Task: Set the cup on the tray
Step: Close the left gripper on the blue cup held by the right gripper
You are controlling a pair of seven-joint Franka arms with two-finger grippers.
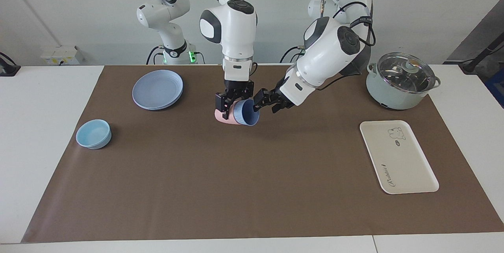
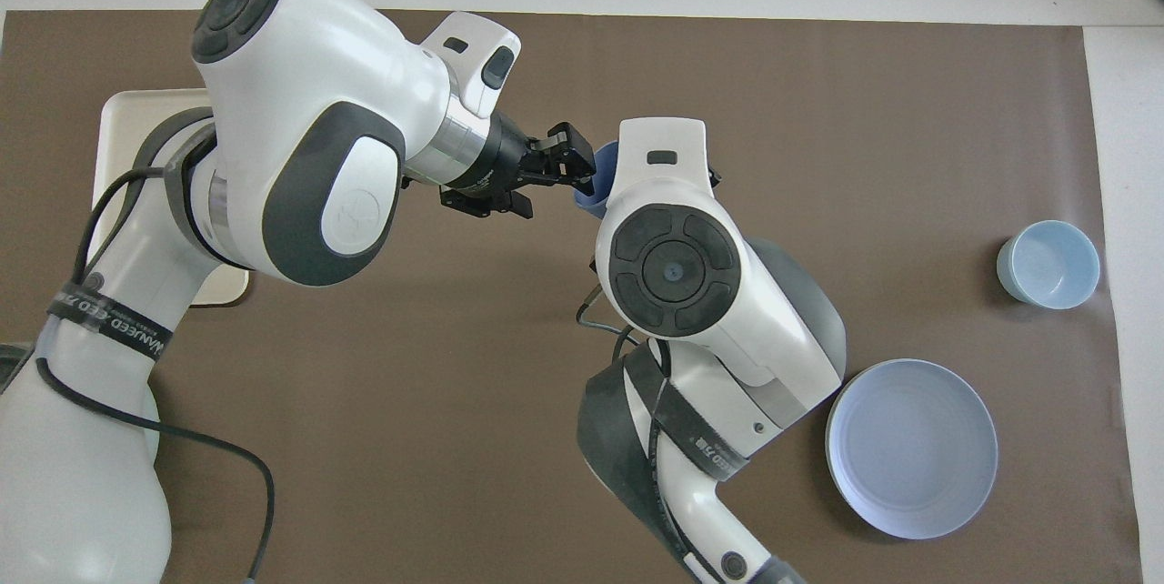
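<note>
Under the right gripper (image 1: 228, 108), near the middle of the brown mat (image 1: 252, 190), the cup (image 1: 245, 113) is held tilted, its mouth turned toward the left gripper (image 1: 263, 102). The right fingers are closed on the cup, probably so that it can be handed over. A pink part (image 1: 219, 117) is seen around its base. The left gripper is brought to the cup's rim; whether it grips yet cannot be told. The tray (image 1: 409, 166) lies well apart, at the left arm's end, and the mat between is kept free.
</note>
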